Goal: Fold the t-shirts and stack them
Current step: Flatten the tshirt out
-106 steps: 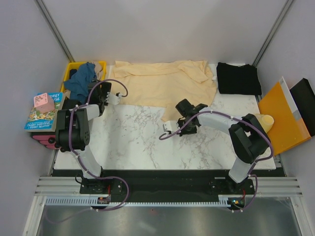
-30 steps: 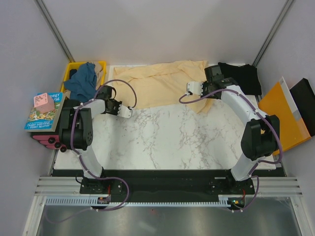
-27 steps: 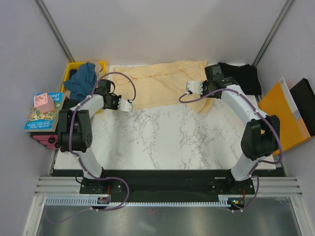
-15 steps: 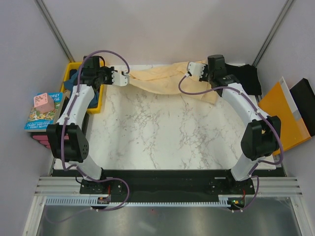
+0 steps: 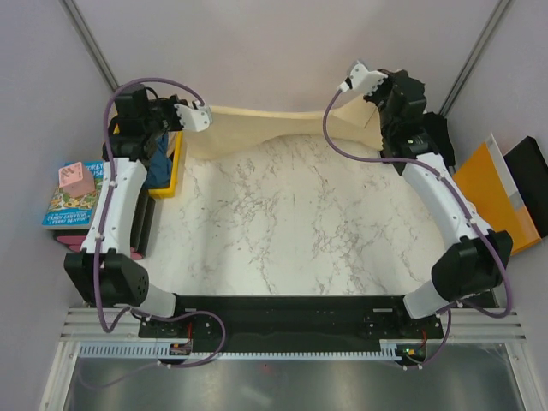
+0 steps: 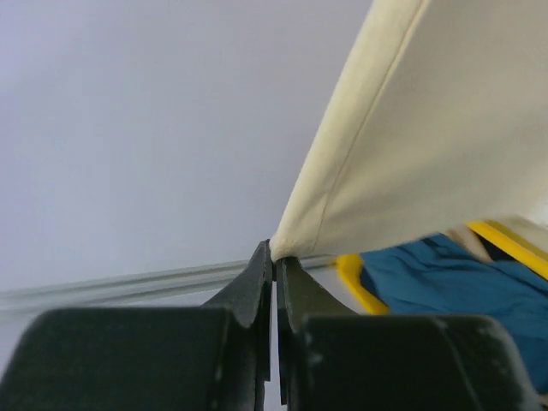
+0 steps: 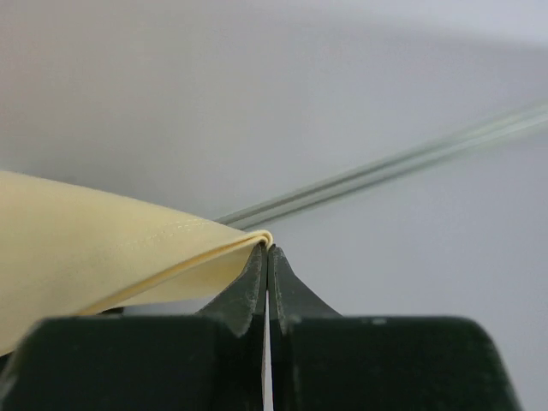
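- Cream-yellow cloth spans the gap between the two claws: the pale t-shirt (image 5: 274,124) is raised off the marble table (image 5: 291,231) and sags in a shallow curve from one claw to the other.
- The left claw (image 5: 204,122) is pinched tight on one corner of that shirt. In its wrist view the jaws meet on a hemmed edge, and the cloth fans up and to the right of the tips.
- The right claw (image 5: 348,84) is clamped just as tightly on the opposite corner. In its wrist view a doubled edge runs off to the left of the tips.
- The black t-shirt (image 5: 441,128) lies on the table below and to the right of the right claw. The arm hides most of it, so whether it is folded cannot be told.
- The teal t-shirt (image 5: 158,157) sits bunched in the yellow crate (image 5: 169,184) beneath the left claw and looks unfolded.
- Judged from this, the task is at an early stage. No stack is visible. The cream shirt has yet to be laid flat and folded, the teal one has not been taken out, and the stacking remains.
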`<state>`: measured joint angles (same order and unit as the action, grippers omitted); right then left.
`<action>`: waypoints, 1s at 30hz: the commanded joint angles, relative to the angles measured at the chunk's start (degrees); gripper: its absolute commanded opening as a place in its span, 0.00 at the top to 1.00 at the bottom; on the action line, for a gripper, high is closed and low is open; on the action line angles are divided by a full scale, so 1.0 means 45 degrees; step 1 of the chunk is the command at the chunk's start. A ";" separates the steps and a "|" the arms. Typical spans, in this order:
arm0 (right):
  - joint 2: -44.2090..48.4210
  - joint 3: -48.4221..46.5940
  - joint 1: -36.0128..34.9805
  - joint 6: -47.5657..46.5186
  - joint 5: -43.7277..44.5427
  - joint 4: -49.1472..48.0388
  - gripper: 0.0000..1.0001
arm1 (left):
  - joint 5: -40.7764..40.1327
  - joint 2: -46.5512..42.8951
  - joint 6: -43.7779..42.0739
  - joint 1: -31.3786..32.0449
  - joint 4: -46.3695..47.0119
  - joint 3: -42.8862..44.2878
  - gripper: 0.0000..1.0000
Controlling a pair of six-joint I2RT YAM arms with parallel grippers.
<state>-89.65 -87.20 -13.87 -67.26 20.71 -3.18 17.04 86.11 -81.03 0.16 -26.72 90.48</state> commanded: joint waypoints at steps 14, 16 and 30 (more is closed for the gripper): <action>0.1545 -0.2772 0.0055 -0.0929 -0.0969 -0.7939 1.00 | 0.1371 -0.1832 0.0979 -0.0017 0.8731 0.2316 0.98; 0.1154 -0.2926 0.0074 -0.1515 -0.1300 -0.8412 1.00 | 0.1156 -0.1188 0.0217 0.0002 0.8731 0.2258 0.98; -0.6069 -1.0204 0.0971 -0.3156 -0.2394 -0.8865 1.00 | -0.1265 0.5450 -0.2304 -0.0388 0.9920 0.7388 0.98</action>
<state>-110.93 -120.79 -12.10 -77.34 13.30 -39.77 17.32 105.49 -85.58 -1.43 10.59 111.77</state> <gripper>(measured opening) 0.009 0.033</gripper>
